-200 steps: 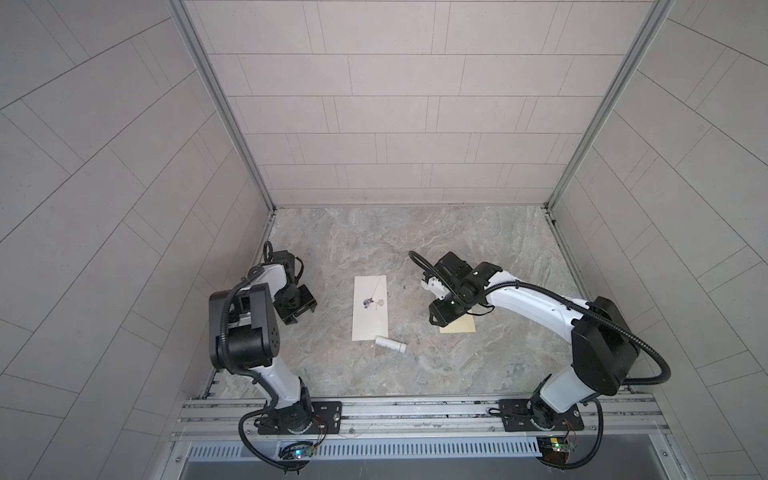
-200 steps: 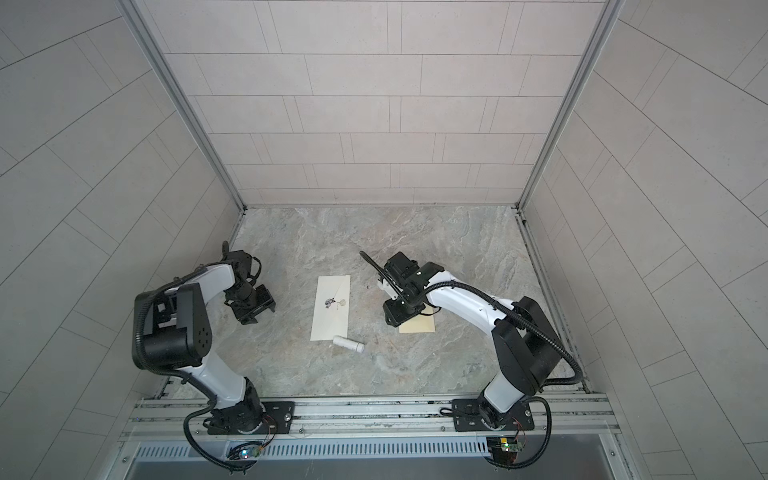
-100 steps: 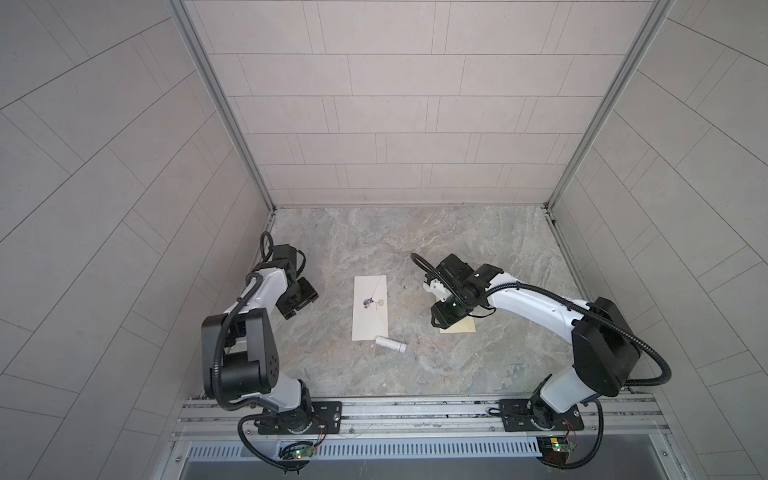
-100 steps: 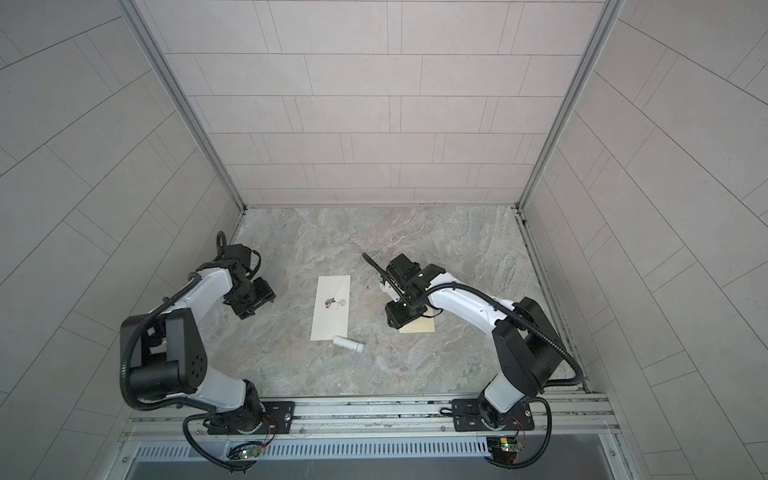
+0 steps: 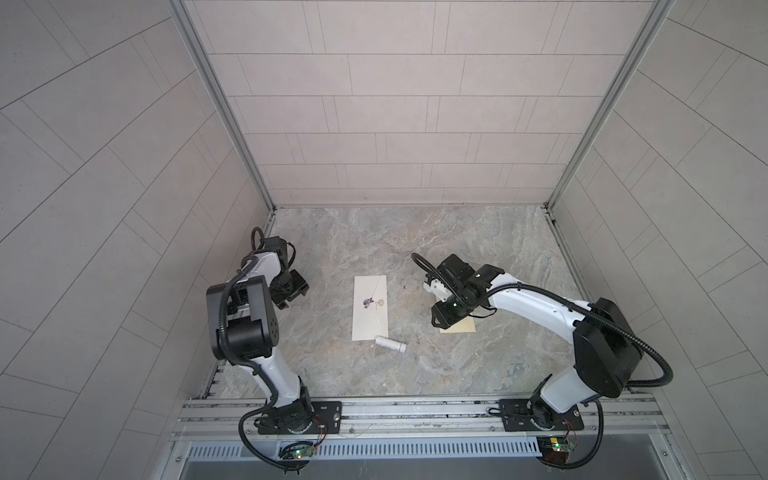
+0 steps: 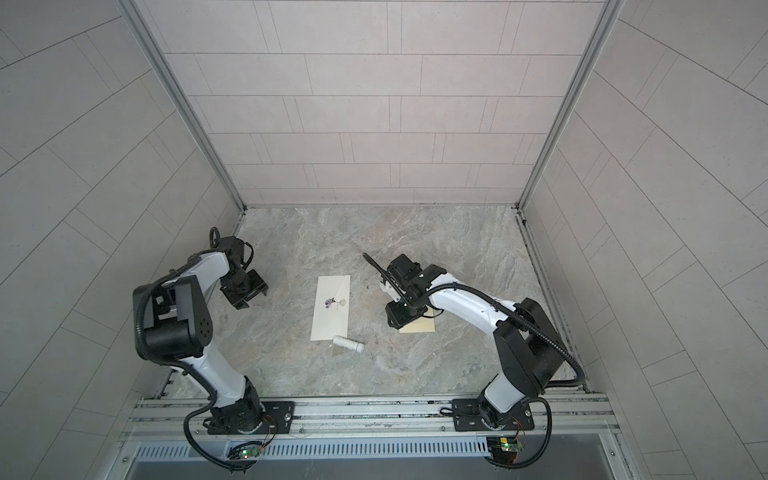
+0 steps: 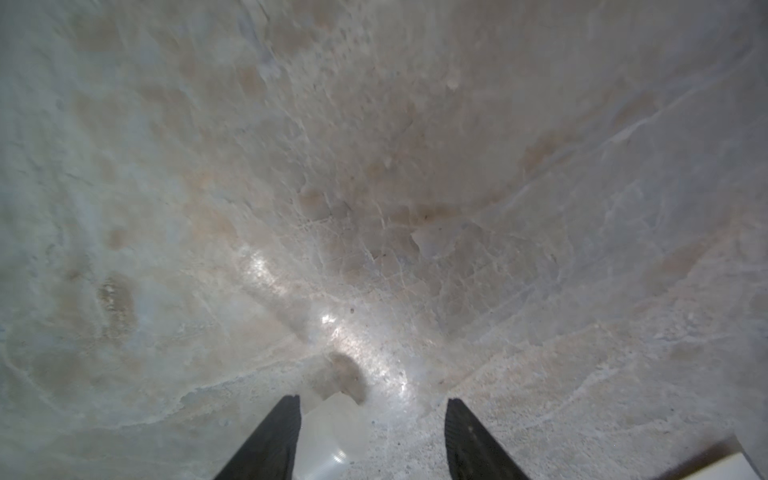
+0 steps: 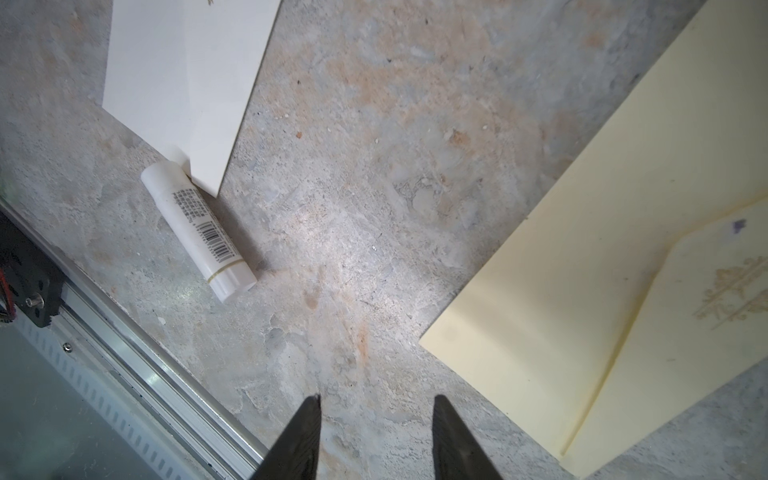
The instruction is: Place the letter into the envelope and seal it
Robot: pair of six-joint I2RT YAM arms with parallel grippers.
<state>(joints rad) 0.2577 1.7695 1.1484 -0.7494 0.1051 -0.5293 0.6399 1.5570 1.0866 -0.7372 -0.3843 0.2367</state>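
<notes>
White envelope [image 5: 370, 307] lies flat mid-table, long axis running 12 to 6 o'clock, top edge leaning a touch toward 1. It is smooth matte paper, crisp rectangle, with diagonal fold lines meeting at a small purple print in the middle. At its 5 o'clock corner, touching it, is a glue stick [image 5: 390, 344]: a white plastic cylinder with a barcode label, lying nearly along 9-to-3 with its outer end dipping toward 4.

Over at 3 o'clock from the envelope is the cream sheet [image 8: 561, 332], pale yellow and smooth, with a pointed fold outline and a gold ornament; whether it is card or folded paper I cannot tell. Its upper part sits hidden under the right arm.

The right gripper [image 5: 438, 326] hovers over bare marbled stone table [image 5: 415, 249], fingers spread, nothing between them, cream sheet just beside it, white envelope off at its 9 o'clock.

The left gripper [image 5: 294, 296] is well apart at the envelope's 9 o'clock, fingers spread too. In the left wrist view a translucent whitish piece [image 7: 328, 432] rests against one finger, too blurred to name.
</notes>
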